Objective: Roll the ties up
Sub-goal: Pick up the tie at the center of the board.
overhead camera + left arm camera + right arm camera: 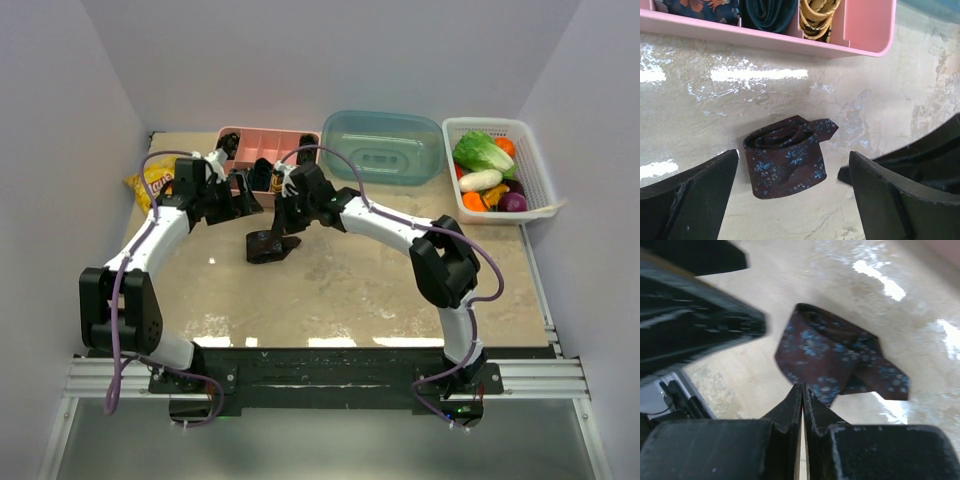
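A dark maroon tie (787, 162) with small blue flowers lies rolled into a coil on the tabletop, its pointed end sticking out at the upper right. My left gripper (790, 200) is open, and its black fingers (695, 197) stand wide on either side just short of the coil, touching nothing. From above, the tie (268, 248) sits below both grippers. My right gripper (802, 386) is shut with nothing between its jaws, and its tips hover by the near edge of the tie (830, 352). In the left wrist view the right gripper (845, 175) lies just right of the coil.
A pink divided tray (860, 35) behind the tie holds rolled ties in blue-orange, teal and yellow. A teal tub (385, 145) and a white basket (545, 165) of vegetables stand at the back right. A yellow snack bag (150, 180) lies at the back left.
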Tool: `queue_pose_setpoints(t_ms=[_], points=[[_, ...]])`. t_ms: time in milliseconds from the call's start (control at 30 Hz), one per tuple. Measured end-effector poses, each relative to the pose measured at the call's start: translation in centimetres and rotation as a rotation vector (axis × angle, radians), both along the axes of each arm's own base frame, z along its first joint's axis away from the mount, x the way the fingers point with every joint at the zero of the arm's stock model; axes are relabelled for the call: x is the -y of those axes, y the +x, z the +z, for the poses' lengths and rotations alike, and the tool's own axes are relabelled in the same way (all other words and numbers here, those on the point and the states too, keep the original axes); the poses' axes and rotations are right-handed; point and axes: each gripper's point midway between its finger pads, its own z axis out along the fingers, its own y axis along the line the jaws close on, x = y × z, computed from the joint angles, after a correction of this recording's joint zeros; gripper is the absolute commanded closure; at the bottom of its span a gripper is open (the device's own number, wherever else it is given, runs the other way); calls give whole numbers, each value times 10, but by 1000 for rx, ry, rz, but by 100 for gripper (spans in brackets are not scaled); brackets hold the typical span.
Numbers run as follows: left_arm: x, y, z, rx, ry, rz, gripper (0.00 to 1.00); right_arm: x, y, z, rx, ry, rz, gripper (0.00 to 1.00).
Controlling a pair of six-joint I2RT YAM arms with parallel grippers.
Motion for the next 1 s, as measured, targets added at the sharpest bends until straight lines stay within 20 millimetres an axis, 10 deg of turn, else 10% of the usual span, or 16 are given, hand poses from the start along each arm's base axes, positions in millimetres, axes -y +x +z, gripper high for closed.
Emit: queue_pose_setpoints(t_ms=[233, 533, 1000], points=[[0, 1, 7, 58, 6, -10, 1, -5, -14, 9, 13, -30, 38, 90], [-1, 2, 3, 83, -28, -22, 0, -20, 32, 31, 86, -11, 51, 90], [-14, -25, -26, 8, -43, 111, 0, -22, 28, -33, -19, -63, 129, 91]])
